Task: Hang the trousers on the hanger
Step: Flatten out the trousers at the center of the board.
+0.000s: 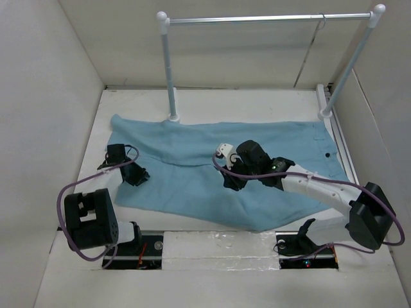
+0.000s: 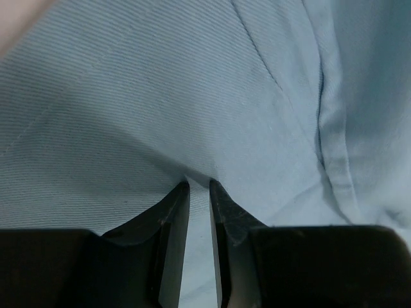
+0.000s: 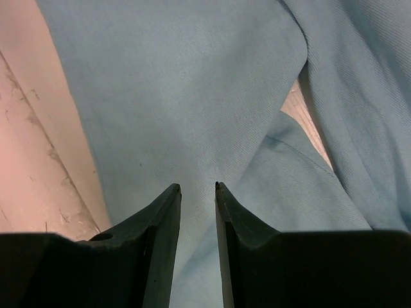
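Note:
The light-blue trousers lie spread flat across the white table, waistband to the right. My left gripper is down on their left part. In the left wrist view the gripper has its jaws nearly together, with nothing pinched between the tips. My right gripper sits over the middle of the cloth. In the right wrist view the gripper has its jaws a little apart over smooth fabric, pinching nothing. The hanger shows edge-on, on the rack bar at the right.
The white-posted rack with a silver bar stands across the back of the table, and its left post meets the trousers' far edge. White walls close in left, right and behind. Bare table shows beside the cloth.

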Action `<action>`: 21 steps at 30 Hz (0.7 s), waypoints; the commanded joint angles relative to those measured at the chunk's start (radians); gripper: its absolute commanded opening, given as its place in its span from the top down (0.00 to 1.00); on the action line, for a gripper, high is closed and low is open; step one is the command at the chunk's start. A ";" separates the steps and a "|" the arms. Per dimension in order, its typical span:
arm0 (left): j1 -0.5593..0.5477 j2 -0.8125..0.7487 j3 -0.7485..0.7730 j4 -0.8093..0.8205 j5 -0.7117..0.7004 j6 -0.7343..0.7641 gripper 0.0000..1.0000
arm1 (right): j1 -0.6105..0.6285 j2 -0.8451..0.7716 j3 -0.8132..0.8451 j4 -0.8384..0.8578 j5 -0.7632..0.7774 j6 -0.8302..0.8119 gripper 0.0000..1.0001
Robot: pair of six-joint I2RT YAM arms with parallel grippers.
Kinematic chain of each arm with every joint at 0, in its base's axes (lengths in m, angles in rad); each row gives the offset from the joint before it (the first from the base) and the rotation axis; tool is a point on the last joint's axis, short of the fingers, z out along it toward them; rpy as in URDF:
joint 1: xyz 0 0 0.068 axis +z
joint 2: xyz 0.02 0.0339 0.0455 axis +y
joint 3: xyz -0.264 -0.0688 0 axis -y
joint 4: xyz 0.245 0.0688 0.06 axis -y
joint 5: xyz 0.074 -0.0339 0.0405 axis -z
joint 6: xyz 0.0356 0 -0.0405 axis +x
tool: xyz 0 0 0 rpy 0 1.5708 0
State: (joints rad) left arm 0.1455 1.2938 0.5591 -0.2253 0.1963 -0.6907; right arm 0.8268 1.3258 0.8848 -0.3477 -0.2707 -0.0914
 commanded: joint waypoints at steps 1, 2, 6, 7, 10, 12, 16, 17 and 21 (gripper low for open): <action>0.058 0.100 0.022 0.067 -0.024 -0.029 0.82 | -0.021 -0.040 0.005 0.032 -0.013 -0.019 0.66; 0.078 0.122 0.030 0.070 -0.029 -0.030 0.83 | -0.037 -0.054 0.005 0.021 -0.007 -0.019 0.66; 0.179 0.223 0.088 0.080 -0.092 -0.009 0.83 | -0.097 -0.114 -0.003 -0.013 0.004 -0.027 0.65; 0.198 0.239 0.131 0.073 -0.100 0.002 0.83 | -0.112 -0.126 -0.004 -0.020 0.004 -0.030 0.65; 0.221 0.286 0.232 0.035 -0.139 0.014 0.83 | -0.173 -0.165 -0.007 -0.053 0.001 -0.048 0.65; 0.221 0.289 0.271 0.014 -0.129 0.014 0.83 | -0.212 -0.183 -0.007 -0.074 -0.012 -0.064 0.64; 0.221 0.176 0.298 -0.022 -0.136 0.028 0.82 | -0.236 -0.197 -0.004 -0.091 -0.051 -0.071 0.62; 0.221 0.120 0.301 -0.040 -0.177 0.042 0.82 | -0.236 -0.200 -0.006 -0.091 -0.064 -0.070 0.62; 0.221 -0.040 0.263 -0.114 -0.313 0.056 0.69 | -0.236 -0.215 -0.023 -0.074 -0.101 -0.064 0.60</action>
State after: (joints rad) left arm 0.3611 1.3785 0.8249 -0.2680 0.0120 -0.6601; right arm 0.5903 1.1393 0.8780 -0.4305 -0.3176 -0.1432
